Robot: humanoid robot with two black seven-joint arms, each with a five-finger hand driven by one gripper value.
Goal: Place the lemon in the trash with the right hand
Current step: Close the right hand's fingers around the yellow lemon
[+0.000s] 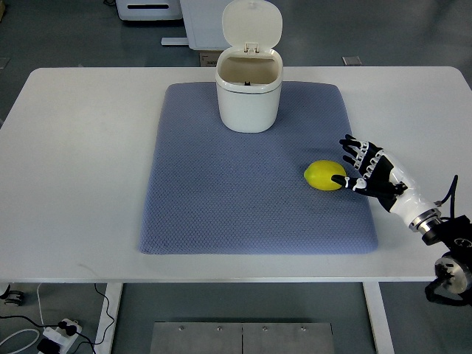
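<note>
floor (pixel 66 37): grey | table (pixel 81 169): white | power strip (pixel 57 333): floor, lower left | cabinet (pixel 203 22): white, behind table

The mat (pixel 243 184) is looking like woven cloth with a rough matt weave, the bin (pixel 248 92) is showing smooth glossy plastic, the lemon (pixel 323 175) is looking slightly waxy, and the white surface (pixel 81 162) is looking smooth, matt.

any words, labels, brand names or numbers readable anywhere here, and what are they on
None can be read.
Trash can and its open lid: plain white, no print visible.
Lemon, blue-grey mat and white table: no markings.
Right hand: black and white, no legible label.
White equipment at the top edge: any marks are too small and blurred to read.
</note>
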